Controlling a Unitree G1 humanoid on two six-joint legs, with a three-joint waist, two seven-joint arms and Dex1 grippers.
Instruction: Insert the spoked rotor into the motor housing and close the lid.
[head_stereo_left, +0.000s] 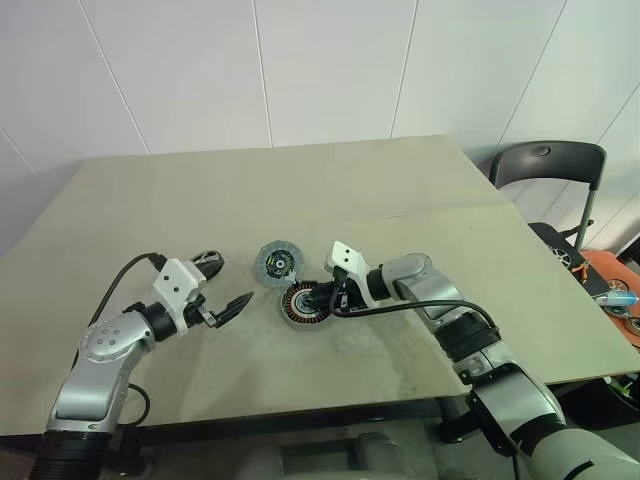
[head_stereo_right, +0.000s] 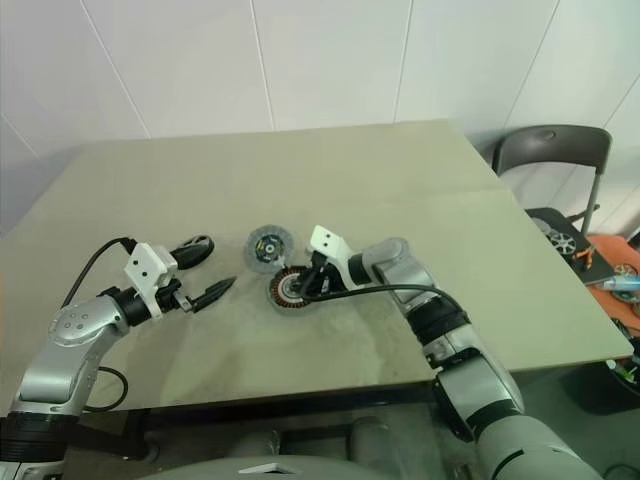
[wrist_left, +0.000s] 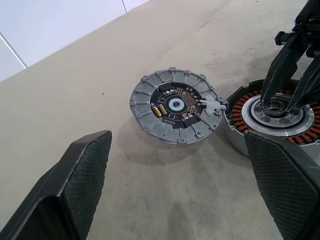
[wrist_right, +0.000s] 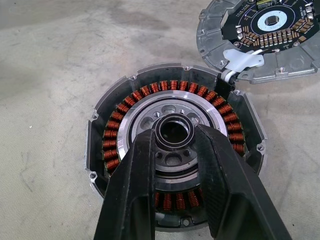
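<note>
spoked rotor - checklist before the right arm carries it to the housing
1. Grip: right gripper is closed at the centre of the motor housing: not ok.
2. Rotor off the table: no.
3. Lid lies flat, black centre up, nothing on it: ok.
4. Lid free of housing: white connector reaches from the lid's rim to the housing's rim: not ok, may drag.
5. Left gripper open, empty, apart from both parts: ok.

Copper-orange windings ring the inside of the motor housing, silver at its centre; the light-grey lid has a black centre.
</note>
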